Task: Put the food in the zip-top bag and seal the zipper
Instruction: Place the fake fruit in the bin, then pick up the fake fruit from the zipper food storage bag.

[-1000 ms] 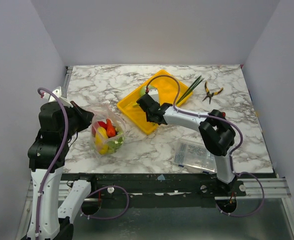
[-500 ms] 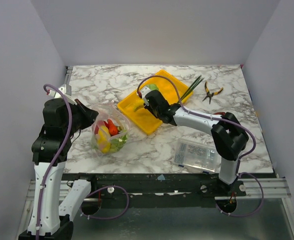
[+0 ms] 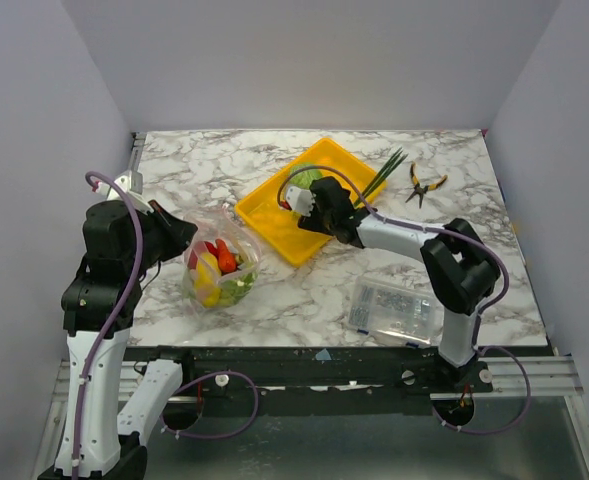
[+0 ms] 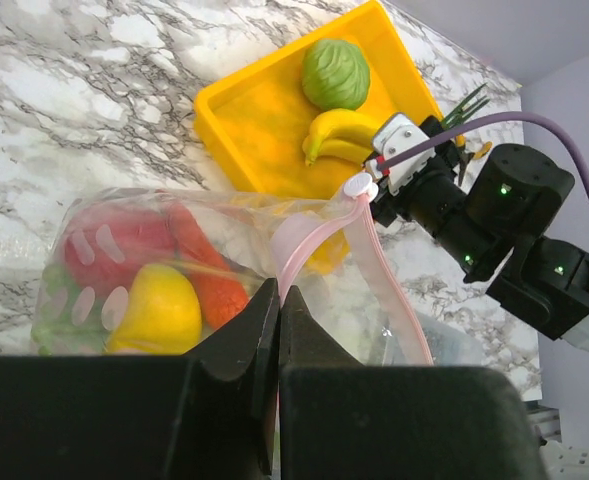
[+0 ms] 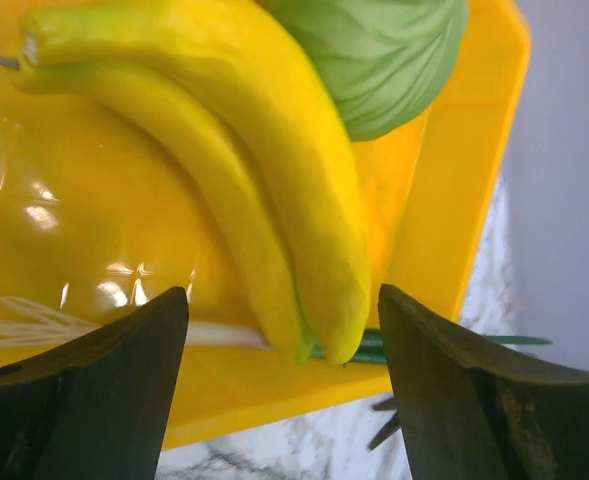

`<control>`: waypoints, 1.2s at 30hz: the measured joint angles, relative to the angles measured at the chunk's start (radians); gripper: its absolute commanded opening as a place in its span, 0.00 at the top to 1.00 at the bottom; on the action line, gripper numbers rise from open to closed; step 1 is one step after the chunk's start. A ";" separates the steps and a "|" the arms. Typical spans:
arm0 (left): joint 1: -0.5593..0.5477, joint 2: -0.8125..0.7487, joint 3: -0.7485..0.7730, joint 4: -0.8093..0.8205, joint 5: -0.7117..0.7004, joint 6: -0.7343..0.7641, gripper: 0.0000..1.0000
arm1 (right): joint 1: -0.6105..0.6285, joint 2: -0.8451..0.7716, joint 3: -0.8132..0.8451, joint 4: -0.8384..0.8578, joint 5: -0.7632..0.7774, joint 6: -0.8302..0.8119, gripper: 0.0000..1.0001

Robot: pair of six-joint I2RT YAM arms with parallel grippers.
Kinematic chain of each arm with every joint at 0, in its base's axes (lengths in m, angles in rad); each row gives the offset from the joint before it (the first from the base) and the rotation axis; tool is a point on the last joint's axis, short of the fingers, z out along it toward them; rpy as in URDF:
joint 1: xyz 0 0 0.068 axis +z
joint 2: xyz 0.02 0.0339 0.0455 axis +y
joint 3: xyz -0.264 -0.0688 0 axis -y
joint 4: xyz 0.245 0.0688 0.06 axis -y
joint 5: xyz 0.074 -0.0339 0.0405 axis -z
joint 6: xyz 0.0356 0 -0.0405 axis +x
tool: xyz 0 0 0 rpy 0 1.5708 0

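The zip-top bag (image 3: 217,266) lies at the table's left with a red tomato (image 4: 112,245), a yellow piece (image 4: 160,312) and a red pepper (image 4: 210,276) inside. My left gripper (image 4: 277,298) is shut on the pink zipper (image 4: 304,232) at the bag's mouth, which gapes open. My right gripper (image 5: 284,340) hangs open over the yellow tray (image 3: 274,222), its fingers (image 5: 104,390) either side of the bananas (image 5: 274,180) without touching them. A green leafy ball (image 5: 374,60) lies just beyond the bananas. A leek (image 5: 374,348) pokes out from under the banana tips.
Yellow-handled pliers (image 3: 424,183) lie at the back right. A rigid clear box of small parts (image 3: 394,308) sits near the front edge, right of the bag. The leek's green leaves (image 3: 379,178) stick out past the tray's far right rim.
My right gripper has moved from the tray's near side to over the bananas and has opened wide. The left gripper still pinches the bag's mouth, nearly unmoved.
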 measured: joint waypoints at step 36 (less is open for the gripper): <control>0.000 -0.024 -0.035 0.018 0.057 -0.003 1.00 | 0.002 0.056 0.345 -0.701 0.172 2.453 0.14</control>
